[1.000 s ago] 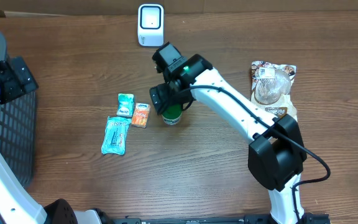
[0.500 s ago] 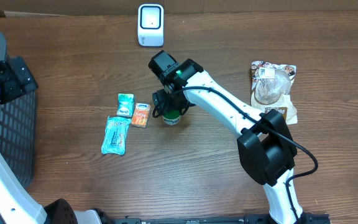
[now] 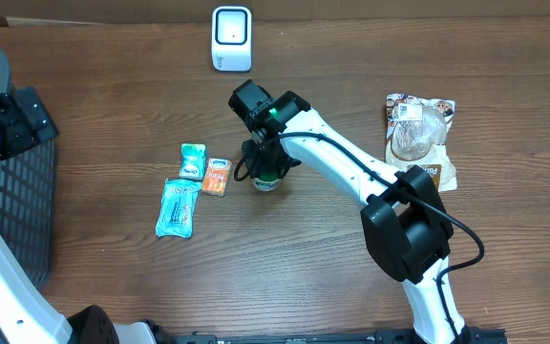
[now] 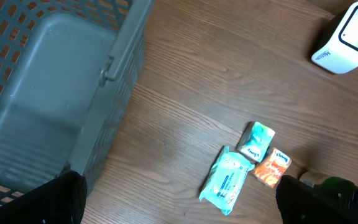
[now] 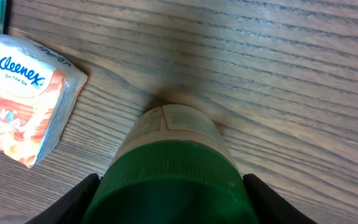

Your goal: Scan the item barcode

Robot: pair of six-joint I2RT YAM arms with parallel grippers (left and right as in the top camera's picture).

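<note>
Both right gripper jaws flank the green-lidded pale plastic bottle (gripped? I cannot tell); my left gripper gapes empty

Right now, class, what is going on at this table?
The right arm's fingers sit either side of a green-capped bottle standing on the table; whether they grip it yet is unclear. The left arm's fingers hang open near the basket, holding nothing. The white scanner stands at the table's far edge.
</note>
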